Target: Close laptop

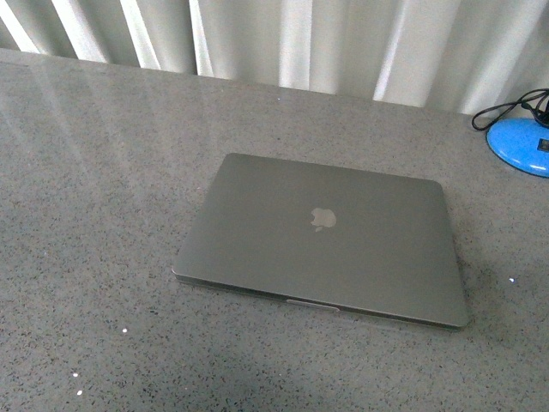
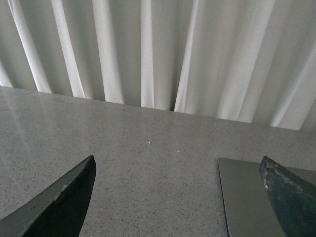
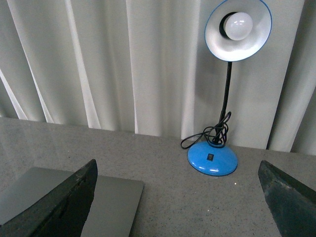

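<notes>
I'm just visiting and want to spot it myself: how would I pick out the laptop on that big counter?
Start with the grey speckled countertop in front of the white curtains. Near its middle lies the laptop, flat, with its lid fully shut. It is a slim grey metal slab with a pale apple logo on top, unlike the blue desk lamp standing off to its right by the curtains.

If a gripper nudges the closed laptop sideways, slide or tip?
Likely slides flat: the laptop lies shut and low on the smooth countertop. Probably rigid, given its thin metal-looking shell. The lid looks slick, so fingers may slip.
</notes>
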You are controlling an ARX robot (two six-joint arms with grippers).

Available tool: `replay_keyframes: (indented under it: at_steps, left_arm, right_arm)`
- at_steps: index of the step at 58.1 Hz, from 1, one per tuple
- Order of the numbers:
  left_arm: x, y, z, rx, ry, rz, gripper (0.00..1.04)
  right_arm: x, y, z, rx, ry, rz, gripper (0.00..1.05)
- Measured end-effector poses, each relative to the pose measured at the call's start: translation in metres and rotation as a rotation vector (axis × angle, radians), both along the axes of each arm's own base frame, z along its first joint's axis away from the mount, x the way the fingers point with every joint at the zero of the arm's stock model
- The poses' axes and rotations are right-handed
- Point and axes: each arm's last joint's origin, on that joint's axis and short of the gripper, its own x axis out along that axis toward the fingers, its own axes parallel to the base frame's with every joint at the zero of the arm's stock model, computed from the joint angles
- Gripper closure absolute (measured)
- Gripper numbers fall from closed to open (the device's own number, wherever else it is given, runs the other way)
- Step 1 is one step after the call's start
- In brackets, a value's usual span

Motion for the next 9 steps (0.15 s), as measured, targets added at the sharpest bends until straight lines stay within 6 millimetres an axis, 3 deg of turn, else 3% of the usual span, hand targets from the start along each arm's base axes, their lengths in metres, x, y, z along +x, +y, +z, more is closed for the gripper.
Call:
replay_keyframes:
  at_steps: [9]
  left_arm:
    - [0.0000,0.0000,0.0000,0.000,0.000,0.000,0.07]
  right_arm:
    - [0.0000,0.0000,0.0000,0.000,0.000,0.000,0.10]
